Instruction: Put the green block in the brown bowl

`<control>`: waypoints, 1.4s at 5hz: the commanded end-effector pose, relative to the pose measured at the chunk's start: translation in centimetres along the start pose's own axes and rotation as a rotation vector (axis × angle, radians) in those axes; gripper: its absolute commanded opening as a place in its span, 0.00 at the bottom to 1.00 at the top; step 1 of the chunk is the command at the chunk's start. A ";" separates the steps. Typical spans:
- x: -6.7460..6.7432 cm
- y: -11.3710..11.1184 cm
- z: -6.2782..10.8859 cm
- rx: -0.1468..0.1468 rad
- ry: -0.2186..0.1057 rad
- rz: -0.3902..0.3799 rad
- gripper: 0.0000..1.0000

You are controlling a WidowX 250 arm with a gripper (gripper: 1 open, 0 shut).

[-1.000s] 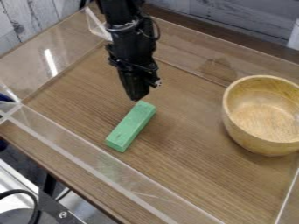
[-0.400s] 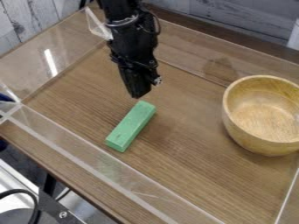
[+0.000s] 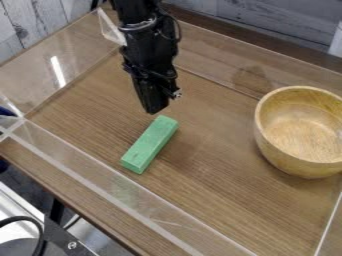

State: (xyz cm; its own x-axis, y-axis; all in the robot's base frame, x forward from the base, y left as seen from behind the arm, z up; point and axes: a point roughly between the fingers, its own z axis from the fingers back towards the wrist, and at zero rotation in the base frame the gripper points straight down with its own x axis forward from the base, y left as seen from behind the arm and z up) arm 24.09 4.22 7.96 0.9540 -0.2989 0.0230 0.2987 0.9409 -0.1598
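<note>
The green block lies flat on the wooden table, slanting from lower left to upper right. My gripper points straight down just above and beyond the block's far end, its black fingers pressed together, shut with nothing between them. It hangs slightly clear of the block. The brown bowl stands empty at the right side of the table, well apart from both the block and the gripper.
Low clear plastic walls fence in the wooden tabletop. The near wall runs along the front edge just below the block. A white plank wall lies beyond the left side.
None beyond a very slight shift of the gripper up and left; the block and bowl have stayed put.
</note>
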 end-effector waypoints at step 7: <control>-1.9 0.6 -4.0 0.056 -0.006 0.059 1.00</control>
State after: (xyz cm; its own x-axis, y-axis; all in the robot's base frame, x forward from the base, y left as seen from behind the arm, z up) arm 21.78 4.61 3.08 0.9711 -0.2384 -0.0108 0.2352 0.9638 -0.1253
